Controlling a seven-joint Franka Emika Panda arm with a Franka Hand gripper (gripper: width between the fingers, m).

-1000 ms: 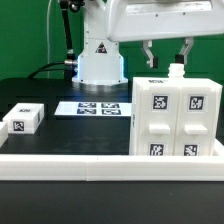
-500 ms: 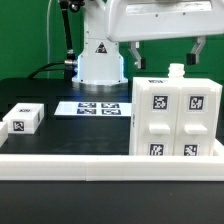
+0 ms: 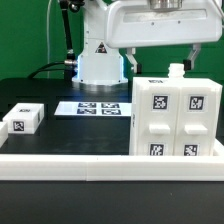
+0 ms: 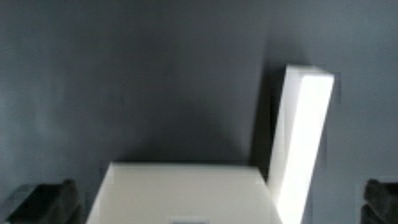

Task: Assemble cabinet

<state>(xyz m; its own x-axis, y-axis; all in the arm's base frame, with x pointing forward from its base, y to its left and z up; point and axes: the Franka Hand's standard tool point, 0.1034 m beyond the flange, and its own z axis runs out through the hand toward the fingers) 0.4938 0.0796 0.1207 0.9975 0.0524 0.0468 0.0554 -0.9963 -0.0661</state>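
Observation:
The cabinet (image 3: 175, 120) is a white box with two tall tagged panels on its near face, standing at the exterior view's right. A small white knob (image 3: 177, 70) sticks up from its top. My gripper (image 3: 165, 57) hangs just above the cabinet, open wide and empty, with one finger (image 3: 137, 58) on each side of the knob. In the wrist view the cabinet's white top (image 4: 187, 190) lies between my dark fingertips (image 4: 45, 202), with my gripper (image 4: 214, 208) over it. A tall white strip (image 4: 306, 130) runs beside it.
A small white tagged block (image 3: 22, 120) lies at the exterior view's left. The marker board (image 3: 100, 107) lies flat in front of the arm's white base (image 3: 100, 65). A long white rail (image 3: 90, 160) runs along the front edge.
My gripper's fingers have spread wider apart above the cabinet. The cabinet and the small block have not moved.

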